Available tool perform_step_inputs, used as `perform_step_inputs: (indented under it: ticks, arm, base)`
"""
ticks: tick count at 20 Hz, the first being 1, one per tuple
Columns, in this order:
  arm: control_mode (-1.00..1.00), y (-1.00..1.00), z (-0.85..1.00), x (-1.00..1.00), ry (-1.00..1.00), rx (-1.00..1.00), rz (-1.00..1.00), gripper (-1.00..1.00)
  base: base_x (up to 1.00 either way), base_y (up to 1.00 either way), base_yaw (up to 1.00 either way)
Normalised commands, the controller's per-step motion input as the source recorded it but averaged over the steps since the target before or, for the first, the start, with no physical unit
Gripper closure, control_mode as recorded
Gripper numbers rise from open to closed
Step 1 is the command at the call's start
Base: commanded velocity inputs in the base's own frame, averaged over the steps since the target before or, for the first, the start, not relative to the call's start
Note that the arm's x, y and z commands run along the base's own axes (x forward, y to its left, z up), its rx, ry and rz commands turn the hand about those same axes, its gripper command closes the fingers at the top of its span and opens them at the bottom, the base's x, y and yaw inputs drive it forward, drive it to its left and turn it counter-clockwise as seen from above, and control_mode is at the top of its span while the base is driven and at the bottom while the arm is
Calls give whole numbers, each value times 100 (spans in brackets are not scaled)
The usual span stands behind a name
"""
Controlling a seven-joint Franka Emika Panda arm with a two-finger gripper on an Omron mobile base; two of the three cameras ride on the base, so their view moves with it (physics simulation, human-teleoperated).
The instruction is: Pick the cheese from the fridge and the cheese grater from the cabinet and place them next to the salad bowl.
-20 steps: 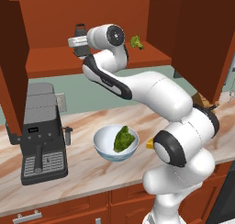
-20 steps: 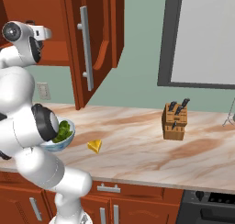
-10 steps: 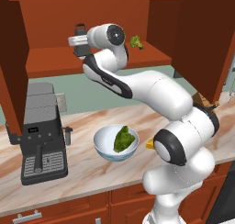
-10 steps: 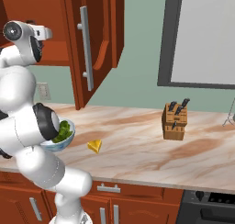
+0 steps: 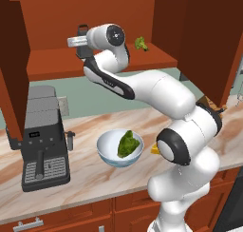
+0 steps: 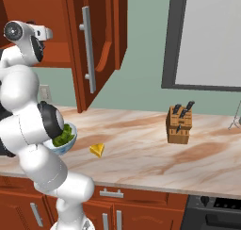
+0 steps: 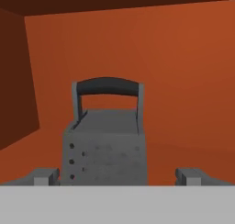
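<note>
Gripper: the gripper [image 7: 117, 176] is spread wide with nothing between its fingers; in the hand view only the two grey fingertips [image 7: 45, 177] show at the bottom, one on each side of the grater and apart from its walls. In the left base view the hand is inside the cabinet at shelf height, and the white wrist covers the fingers.

Cheese grater: the cheese grater [image 7: 105, 142] stands upright on the shelf, straight ahead of the hand, dark loop handle on top. Its base is cut off by the bottom of the hand view. In the left base view its loop handle and part of its dark body show behind the hand.

Cabinet: the cabinet [image 5: 52, 64] is open, its doors swung out; its top runs out of the left base view. In the right base view the door [image 6: 96, 45] with a long silver handle hides most of the interior.

Cheese: the cheese [image 6: 97, 150] lies on the counter [image 6: 155, 151] just beside the salad bowl. In the left base view only an orange corner [image 5: 155, 150] shows past the arm's elbow.

Salad bowl: the salad bowl [image 5: 109, 155] sits on the counter, in full sight in the left base view; in the right base view the arm covers most of it.

Small green thing: a leafy green item [image 5: 140, 43] sits on the shelf to the right of the wrist; too small to identify.

Coffee machine: the coffee machine [image 5: 43, 140] stands left of the bowl, apart from it.

Knife block: the knife block [image 6: 179, 125] stands well to the right of the cheese.
</note>
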Motion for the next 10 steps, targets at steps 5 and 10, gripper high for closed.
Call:
perform_step_inputs:
  ticks: [5, 10]
  arm:
    - [-100, 1, 0, 1, 0, 0, 0, -100]
    - [-100, 9, -15, 38, 1, 0, 0, -100]
  base:
    - [0, 0, 0]
    - [0, 0, 0]
